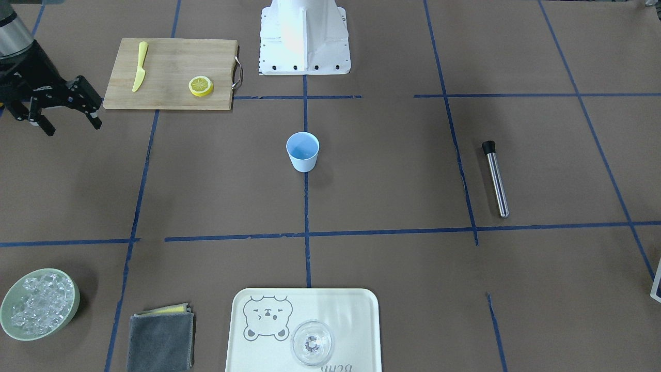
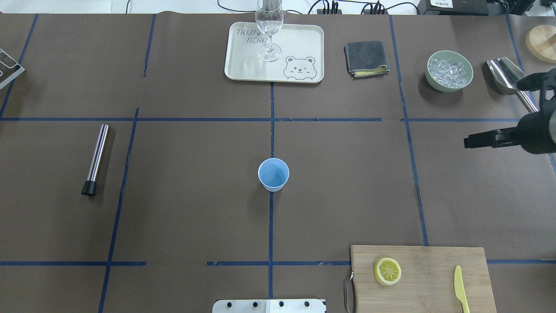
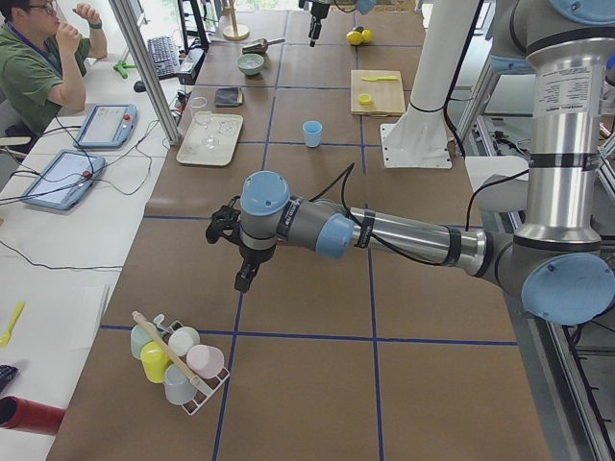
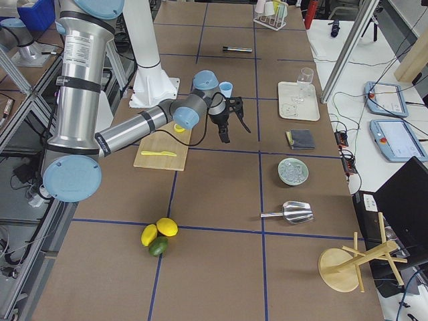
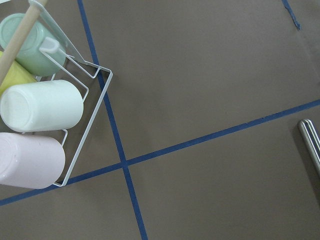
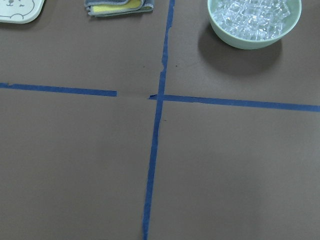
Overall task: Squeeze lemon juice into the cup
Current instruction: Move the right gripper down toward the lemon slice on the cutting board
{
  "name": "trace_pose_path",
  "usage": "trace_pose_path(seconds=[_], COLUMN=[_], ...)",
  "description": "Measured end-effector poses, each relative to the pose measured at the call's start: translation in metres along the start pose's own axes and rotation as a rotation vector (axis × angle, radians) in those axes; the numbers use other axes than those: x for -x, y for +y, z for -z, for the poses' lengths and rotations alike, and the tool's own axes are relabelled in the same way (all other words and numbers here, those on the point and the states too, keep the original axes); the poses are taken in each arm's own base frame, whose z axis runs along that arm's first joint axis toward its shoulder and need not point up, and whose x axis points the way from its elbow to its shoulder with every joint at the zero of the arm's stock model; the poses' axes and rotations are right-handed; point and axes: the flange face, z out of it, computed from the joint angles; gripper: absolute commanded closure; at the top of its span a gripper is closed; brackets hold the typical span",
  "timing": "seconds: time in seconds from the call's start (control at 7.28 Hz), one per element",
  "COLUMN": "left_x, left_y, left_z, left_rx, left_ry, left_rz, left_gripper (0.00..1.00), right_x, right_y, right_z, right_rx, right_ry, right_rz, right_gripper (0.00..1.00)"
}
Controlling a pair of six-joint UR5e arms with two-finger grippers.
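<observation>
Our right end effector [image 1: 71, 125] hangs released above the desk [image 1: 392, 181], its fingers spread with nothing between them. It is off to the side of the cutting board [image 1: 170, 77], apart from it. Its wrist camera looks down on a cross of blue tape, with the bowl of ice [image 6: 255, 22] at the top edge.

On the board, the lemon [image 1: 201, 86] lies flat near the end with the metal handle. A yellow knife [image 1: 139, 66] lies towards the other end, well apart from the slice. The cup [image 1: 302, 151] stands upright near the middle of the desk on a blue tape line, mouth up, clear of both arms.

We see our left end effector [image 3: 233, 252] only from the side camera, so we cannot tell whether it is released or clenched. It hangs over bare desk near a wire rack of mugs [image 3: 178, 360]. Between it and the cup a steel bar [image 1: 496, 178] with a black tip lies on the desk.
</observation>
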Motion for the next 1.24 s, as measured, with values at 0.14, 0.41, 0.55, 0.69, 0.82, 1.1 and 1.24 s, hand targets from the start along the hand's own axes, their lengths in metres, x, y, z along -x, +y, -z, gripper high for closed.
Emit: trace_pose_path(seconds=[0.14, 0.41, 0.55, 0.69, 0.82, 1.1, 1.24], left_x=[0.000, -0.001, -0.002, -0.003, -0.004, -0.005, -0.005], left_y=[0.000, 0.000, -0.001, -0.002, -0.003, -0.004, -0.003], left_z=[0.000, 0.001, 0.002, 0.003, 0.004, 0.005, 0.004], left_rx=[-0.001, -0.007, -0.013, -0.021, -0.030, -0.041, -0.043], left_ry=[0.000, 0.000, 0.000, 0.000, 0.000, 0.000, 0.000], left_rz=[-0.001, -0.008, -0.014, -0.021, -0.030, -0.040, -0.041], left_gripper=[0.00, 0.00, 0.00, 0.00, 0.00, 0.00, 0.00], right_x=[0.030, 0.083, 0.104, 0.121, 0.133, 0.145, 0.148], right_y=[0.027, 0.090, 0.122, 0.153, 0.177, 0.206, 0.216], right_z=[-0.015, -0.045, -0.056, -0.062, -0.066, -0.069, -0.070], right_rx=[-0.003, -0.031, -0.044, -0.052, -0.062, -0.054, -0.046], right_ry=[0.022, 0.047, 0.046, 0.039, 0.031, 0.026, 0.025], right_rz=[-0.023, -0.048, -0.051, -0.045, -0.037, -0.012, 0.002], right_gripper=[0.00, 0.00, 0.00, 0.00, 0.00, 0.00, 0.01])
